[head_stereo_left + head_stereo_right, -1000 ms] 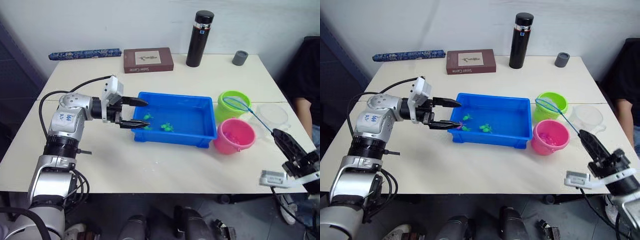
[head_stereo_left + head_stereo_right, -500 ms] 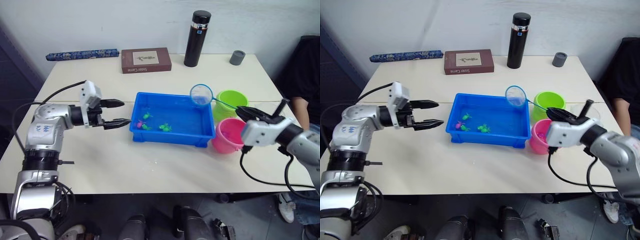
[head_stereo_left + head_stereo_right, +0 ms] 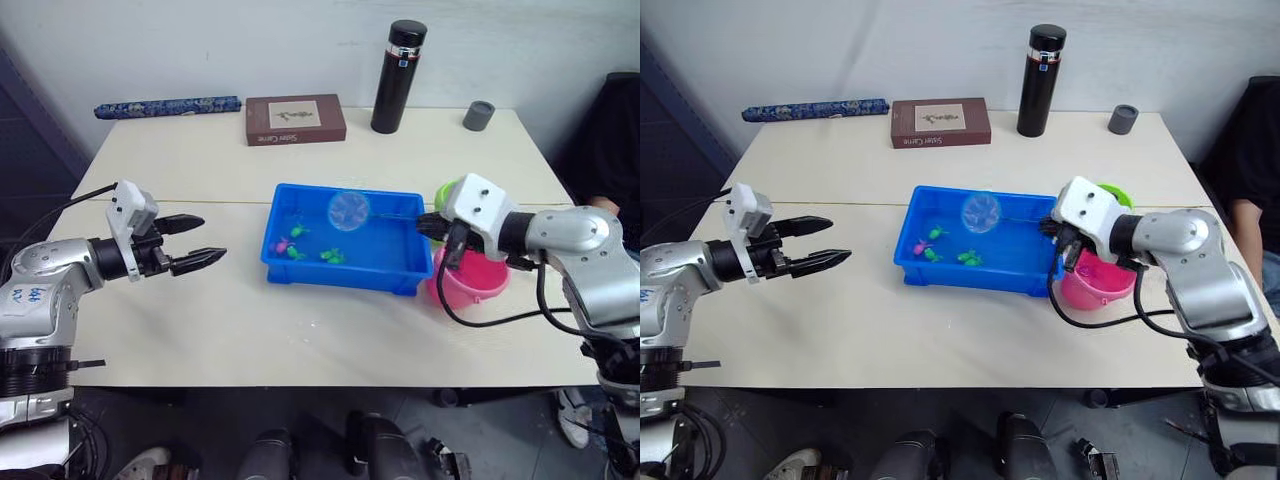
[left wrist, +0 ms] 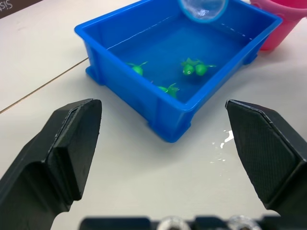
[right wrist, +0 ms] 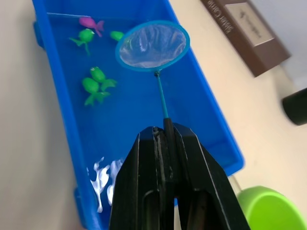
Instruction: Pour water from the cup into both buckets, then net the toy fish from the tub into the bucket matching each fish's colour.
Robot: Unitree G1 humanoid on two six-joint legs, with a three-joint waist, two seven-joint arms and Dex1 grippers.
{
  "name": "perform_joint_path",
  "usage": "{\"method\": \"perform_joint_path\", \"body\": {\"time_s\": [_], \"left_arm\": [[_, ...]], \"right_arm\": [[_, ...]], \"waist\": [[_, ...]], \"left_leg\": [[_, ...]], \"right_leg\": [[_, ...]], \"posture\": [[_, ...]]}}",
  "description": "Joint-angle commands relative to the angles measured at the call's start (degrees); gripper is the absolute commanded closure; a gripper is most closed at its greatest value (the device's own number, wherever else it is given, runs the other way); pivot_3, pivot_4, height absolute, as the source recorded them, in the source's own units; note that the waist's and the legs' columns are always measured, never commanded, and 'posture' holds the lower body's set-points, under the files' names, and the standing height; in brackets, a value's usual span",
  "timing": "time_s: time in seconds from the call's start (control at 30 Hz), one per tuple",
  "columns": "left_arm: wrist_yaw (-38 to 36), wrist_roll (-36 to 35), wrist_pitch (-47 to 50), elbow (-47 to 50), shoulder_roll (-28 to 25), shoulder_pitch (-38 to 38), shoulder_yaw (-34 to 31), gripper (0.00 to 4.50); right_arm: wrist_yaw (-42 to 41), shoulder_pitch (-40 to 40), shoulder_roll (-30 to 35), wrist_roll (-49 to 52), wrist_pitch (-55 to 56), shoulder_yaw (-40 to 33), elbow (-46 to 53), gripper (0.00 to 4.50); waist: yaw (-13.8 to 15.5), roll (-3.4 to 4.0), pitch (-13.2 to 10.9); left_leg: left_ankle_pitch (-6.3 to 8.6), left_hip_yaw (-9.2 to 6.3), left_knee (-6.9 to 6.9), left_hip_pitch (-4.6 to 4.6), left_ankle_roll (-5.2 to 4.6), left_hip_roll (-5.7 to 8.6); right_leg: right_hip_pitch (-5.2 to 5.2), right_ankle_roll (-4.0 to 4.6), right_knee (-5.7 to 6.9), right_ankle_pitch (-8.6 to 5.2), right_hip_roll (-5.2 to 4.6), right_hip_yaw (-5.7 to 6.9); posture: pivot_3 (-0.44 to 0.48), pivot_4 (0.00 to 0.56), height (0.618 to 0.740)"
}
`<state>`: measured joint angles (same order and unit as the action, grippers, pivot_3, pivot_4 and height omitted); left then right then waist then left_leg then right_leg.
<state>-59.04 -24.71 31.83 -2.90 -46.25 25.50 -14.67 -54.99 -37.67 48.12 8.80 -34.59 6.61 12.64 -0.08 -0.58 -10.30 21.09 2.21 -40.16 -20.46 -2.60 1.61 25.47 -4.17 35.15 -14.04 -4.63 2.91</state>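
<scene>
Since the earlier frames, the net (image 5: 152, 45) has been swung from beside the buckets to over the tub (image 3: 300, 271), and the left gripper (image 3: 190, 242) has been drawn back from the tub's left end. The right gripper (image 5: 165, 139) is clenched on the net's thin handle, the hoop held out beyond the fingertips above the water. Below the hoop, green fish (image 5: 94, 84) and one pink fish (image 5: 91, 22) lie in the tub. The left fingers (image 4: 67, 139) are spread wide and empty, pointed at the tub, apart from it over the counter (image 3: 300, 330). The pink bucket (image 3: 478, 282) and green bucket (image 5: 268, 211) stand just right of the tub. Writing on the brown box (image 3: 296, 118) cannot be read.
</scene>
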Motion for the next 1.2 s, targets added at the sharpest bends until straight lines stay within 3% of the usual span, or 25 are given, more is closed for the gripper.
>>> {"method": "perform_joint_path", "body": {"time_s": [0.03,0.47,1.2], "left_arm": [[0.84,-1.72,0.98,3.61,-1.83,-1.17,-2.21,0.06],[2.76,-3.48,2.37,6.73,-2.57,-3.39,-2.34,0.06],[4.04,-4.6,2.41,8.0,-2.36,-4.69,-2.4,0.06]], "right_arm": [[-1.34,-3.71,-1.42,2.62,-6.63,1.43,1.13,4.5],[2.05,-10.82,-11.28,3.22,-20.02,10.96,-0.11,4.5],[6.73,-14.04,-13.96,-3.55,-19.88,18.35,-7.8,4.5]], "waist": [[-0.06,0.0,0.0],[-0.13,0.01,0.0],[-0.35,0.02,-0.01]], "left_leg": [[0.0,0.0,0.01,0.0,0.01,0.0],[0.02,0.01,0.06,-0.04,0.04,0.01],[0.03,0.01,0.11,-0.05,0.05,0.01]], "right_leg": [[0.0,0.01,0.0,0.0,0.0,0.0],[0.07,0.03,-0.02,-0.02,0.0,0.02],[0.09,0.04,-0.07,-0.02,0.02,0.05]], "posture": [[0.0,0.15,0.74],[0.0,0.15,0.74],[0.0,0.15,0.74]]}}
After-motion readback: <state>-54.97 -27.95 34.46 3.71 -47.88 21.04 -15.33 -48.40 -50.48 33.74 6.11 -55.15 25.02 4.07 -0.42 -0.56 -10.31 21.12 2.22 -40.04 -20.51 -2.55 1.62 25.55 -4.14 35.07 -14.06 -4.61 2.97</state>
